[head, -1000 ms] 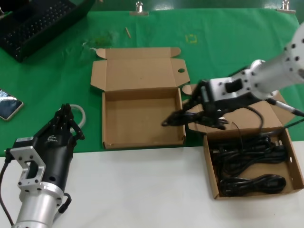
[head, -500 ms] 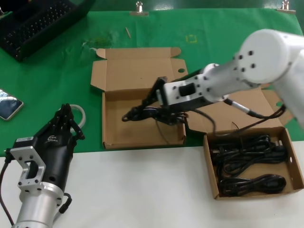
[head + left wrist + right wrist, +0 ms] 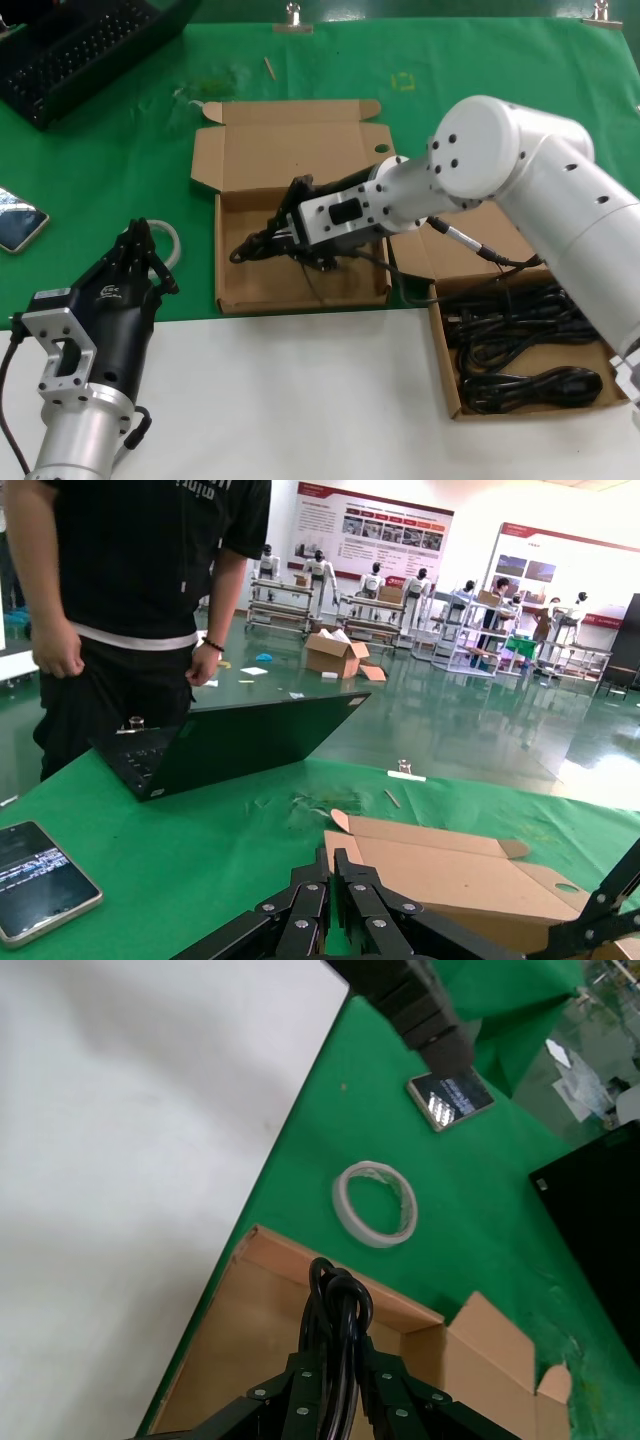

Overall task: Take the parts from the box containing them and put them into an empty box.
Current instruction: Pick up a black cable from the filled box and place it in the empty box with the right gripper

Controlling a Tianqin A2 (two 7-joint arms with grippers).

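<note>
My right gripper (image 3: 245,250) is shut on a black power cord (image 3: 338,1295) and holds it low over the floor of the empty box (image 3: 255,215). The cord's tail (image 3: 312,280) hangs under the wrist and trails back toward the box containing the parts (image 3: 440,345). Several black cords (image 3: 520,345) lie bundled in that box. In the right wrist view the gripper (image 3: 335,1358) has the cord loop sticking out past its fingertips, by the box's far wall. My left gripper (image 3: 135,250) is parked at the lower left, shut and empty; its own view shows the jaws closed (image 3: 331,852).
A whitish roll of tape (image 3: 170,240) lies beside my left gripper, left of the empty box. A phone (image 3: 15,225) sits at the far left and a laptop (image 3: 80,40) at the back left. A person (image 3: 130,600) stands behind the table.
My right gripper has swung left with the cord, from over the box containing the parts to over the empty box. The left arm has not moved.
</note>
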